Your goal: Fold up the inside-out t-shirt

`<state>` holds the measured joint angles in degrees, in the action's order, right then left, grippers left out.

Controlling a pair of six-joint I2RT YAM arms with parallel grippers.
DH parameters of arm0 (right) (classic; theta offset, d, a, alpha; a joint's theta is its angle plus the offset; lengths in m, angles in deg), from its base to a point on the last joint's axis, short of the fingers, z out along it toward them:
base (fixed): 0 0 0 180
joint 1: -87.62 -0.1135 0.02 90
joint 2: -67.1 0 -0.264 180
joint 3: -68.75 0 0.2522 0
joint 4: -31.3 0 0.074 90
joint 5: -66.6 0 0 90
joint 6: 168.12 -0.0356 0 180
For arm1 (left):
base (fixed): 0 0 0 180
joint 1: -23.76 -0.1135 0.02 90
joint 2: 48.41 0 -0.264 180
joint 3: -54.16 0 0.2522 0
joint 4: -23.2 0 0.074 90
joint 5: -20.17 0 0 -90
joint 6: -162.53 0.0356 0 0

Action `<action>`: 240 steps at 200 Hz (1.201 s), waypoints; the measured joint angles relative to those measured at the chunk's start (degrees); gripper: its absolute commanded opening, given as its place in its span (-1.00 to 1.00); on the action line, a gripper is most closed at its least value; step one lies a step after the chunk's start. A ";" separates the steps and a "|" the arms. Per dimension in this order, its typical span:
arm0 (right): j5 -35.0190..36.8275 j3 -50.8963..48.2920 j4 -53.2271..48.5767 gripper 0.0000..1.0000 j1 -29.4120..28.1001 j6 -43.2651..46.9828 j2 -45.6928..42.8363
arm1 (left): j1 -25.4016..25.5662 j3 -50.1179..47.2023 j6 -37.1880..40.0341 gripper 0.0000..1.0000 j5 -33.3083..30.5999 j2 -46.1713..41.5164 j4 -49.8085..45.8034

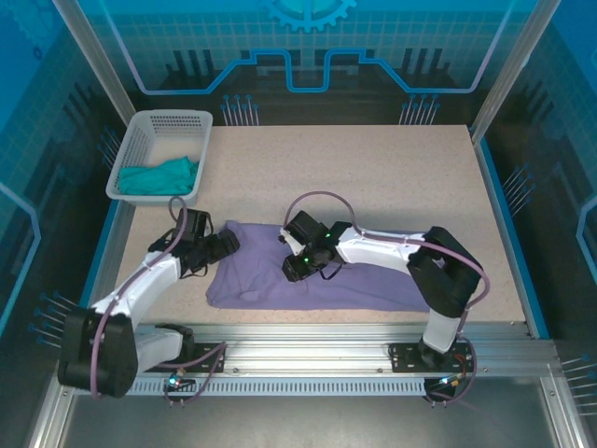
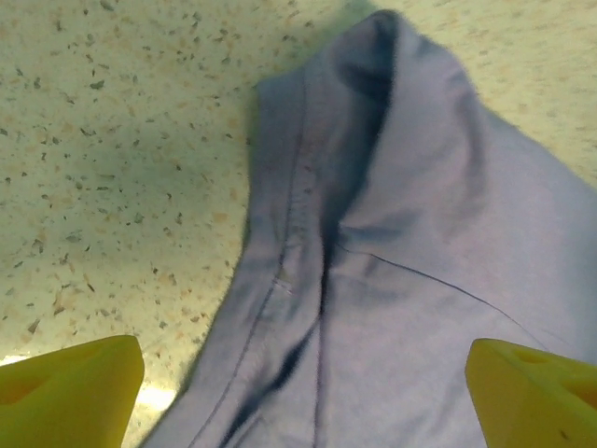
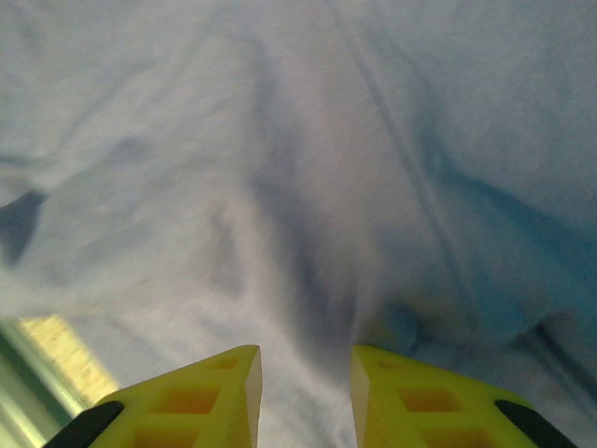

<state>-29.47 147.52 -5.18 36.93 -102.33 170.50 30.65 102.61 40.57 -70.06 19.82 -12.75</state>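
**Lavender t-shirt (image 1: 354, 285) on desk (image 1: 373, 177), front centre**

Lying as a rumpled strip near front edge, btwn the two arms. L end effector (image 2: 298, 392) spread wide over t-shirt's left edge, bare desk alongside. R end effector (image 3: 305, 392) parted only narrowly, just above cloth mid-shirt. Teal garment (image 1: 160, 177) in basket (image 1: 177, 119), far-left corner.

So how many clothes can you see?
2. The purple t-shirt lies on the near half of the table; the teal garment sits in the white basket at the far left corner. Others could hide underneath it.
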 measured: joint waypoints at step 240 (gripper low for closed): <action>-0.35 -1.95 3.93 -0.30 0.94 -0.22 0.68 | 12.39 -0.04 3.61 -1.00 8.48 13.55 10.58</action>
<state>-29.82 145.58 -1.25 37.87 -102.55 171.17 43.04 102.57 44.17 -61.58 33.37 -2.17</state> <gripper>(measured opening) 0.334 0.047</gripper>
